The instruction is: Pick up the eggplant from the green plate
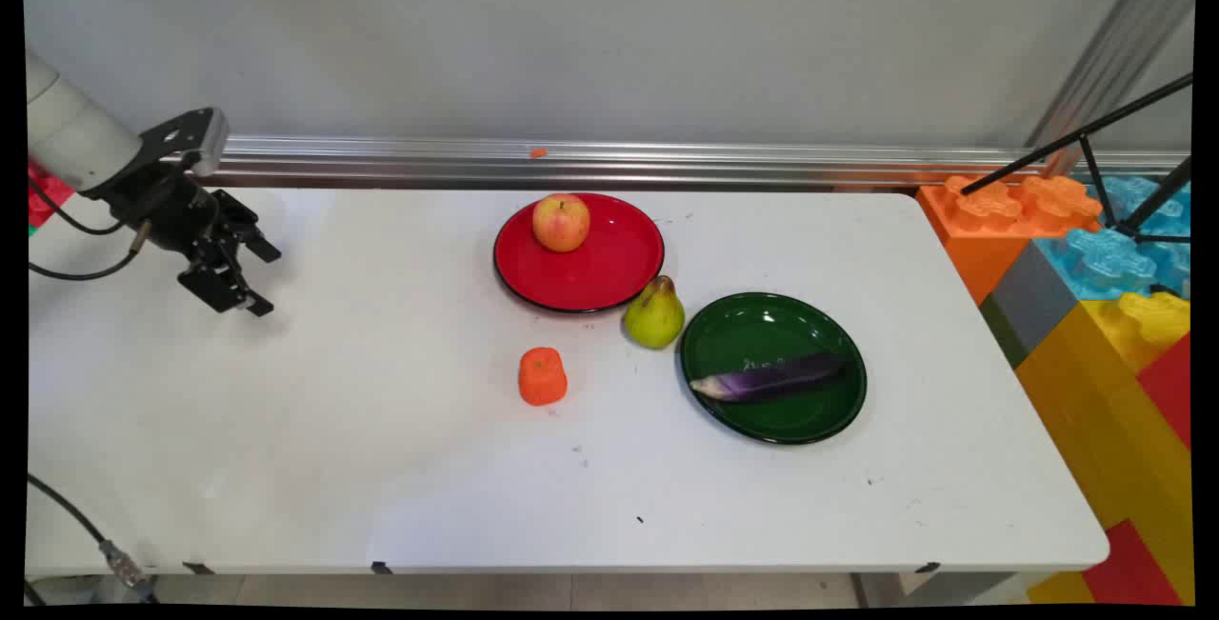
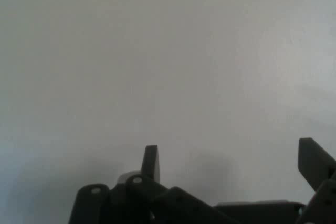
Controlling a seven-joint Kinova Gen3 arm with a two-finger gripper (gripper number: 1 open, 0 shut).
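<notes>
My black gripper hangs open over the bare left part of the white table, holding nothing. In the hand view the gripper shows two spread fingers over plain white tabletop, with no object between them. Far to its right lie an orange carrot piece, a green pear, a red plate bearing an apple, and a green plate with a purple eggplant lying across it. The red plate is the nearest of these to the gripper.
Large orange, blue, yellow and red toy blocks are stacked past the table's right end, with a black tripod over them. A metal rail runs along the wall behind. Black cables hang at the left edge.
</notes>
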